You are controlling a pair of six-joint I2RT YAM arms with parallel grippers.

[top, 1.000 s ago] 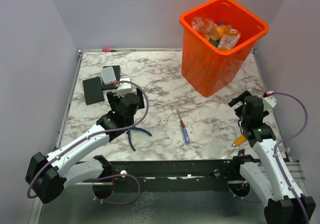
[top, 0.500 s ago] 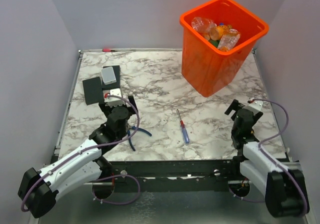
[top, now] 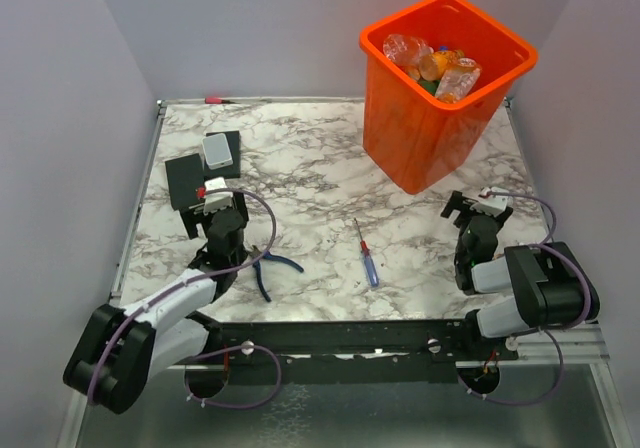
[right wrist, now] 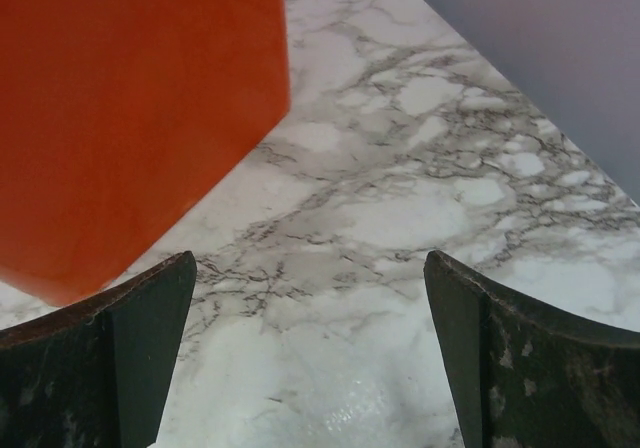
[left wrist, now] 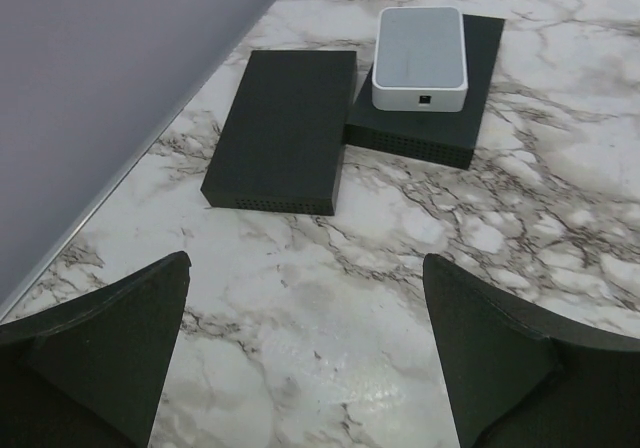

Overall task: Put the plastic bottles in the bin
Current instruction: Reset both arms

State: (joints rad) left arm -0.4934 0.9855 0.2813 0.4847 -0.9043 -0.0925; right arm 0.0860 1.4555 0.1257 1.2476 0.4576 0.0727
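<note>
The orange bin (top: 420, 138) stands at the back right of the marble table, and its wall (right wrist: 130, 108) fills the upper left of the right wrist view. Several plastic bottles (top: 435, 66), clear and orange, lie inside it. My left gripper (top: 222, 211) is above the table on the left, open and empty, with bare marble between its fingers (left wrist: 305, 343). On the right my right gripper (top: 470, 208) also stands open and empty, just in front of the bin (right wrist: 310, 343).
Blue-handled pliers (top: 268, 268) lie right of the left arm. A blue-and-red screwdriver (top: 366, 254) lies mid-table. Two black boxes (left wrist: 285, 133) and a small white device (left wrist: 420, 58) sit at the back left. Walls enclose the table on the left, right and back.
Both arms have folded back and down toward their bases. The grippers now hover over the table, about midway back, still open.
</note>
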